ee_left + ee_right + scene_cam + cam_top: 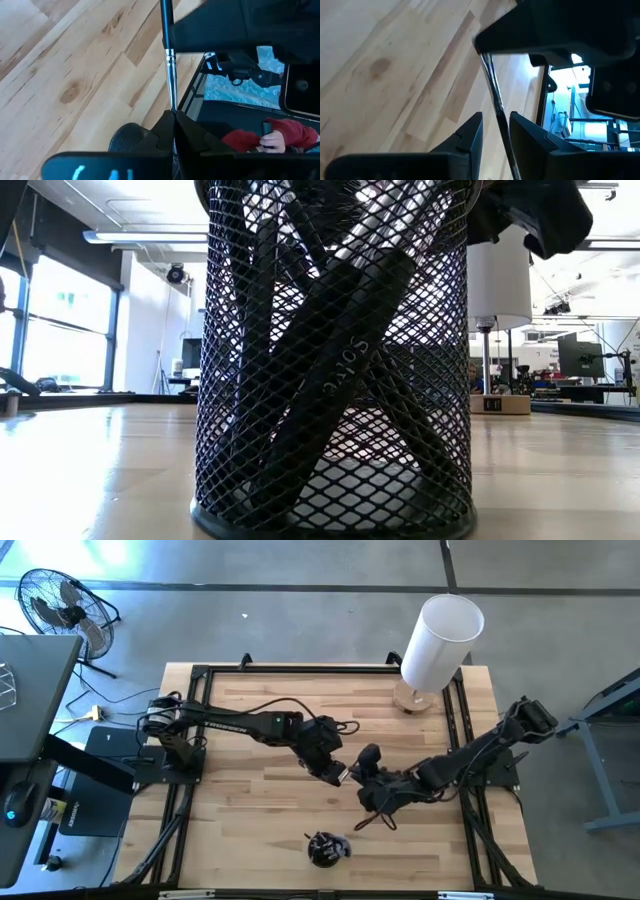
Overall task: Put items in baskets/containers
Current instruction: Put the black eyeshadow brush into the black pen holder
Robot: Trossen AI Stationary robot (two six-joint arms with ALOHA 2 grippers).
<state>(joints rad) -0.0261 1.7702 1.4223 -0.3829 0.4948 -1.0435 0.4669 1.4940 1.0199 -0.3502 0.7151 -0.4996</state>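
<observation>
High view: both arms meet over the middle of the wooden table (250,830). The left claw (337,776) and the right claw (366,780) sit almost tip to tip, just apart, with one thin makeup brush (170,65) spanning the gap between them. Left wrist view: the left claw's fingers (200,142) are pressed together on the brush's silver ferrule, and the dark handle runs on to the other arm's black body. Right wrist view: the same brush (496,102) passes between the right claw's fingers (470,135), which stand slightly apart; contact with the shaft cannot be confirmed. The black mesh cup (324,850) stands upright near the front edge of the table, well apart from both claws, below them in the high view. Low view: the cup (335,440) fills the frame, with several dark-handled brushes (340,370) leaning crossed inside it. A tall white cylinder (440,640) stands on a round wooden base at the far right corner of the table. A floor fan (62,608) sits off the table's left.
</observation>
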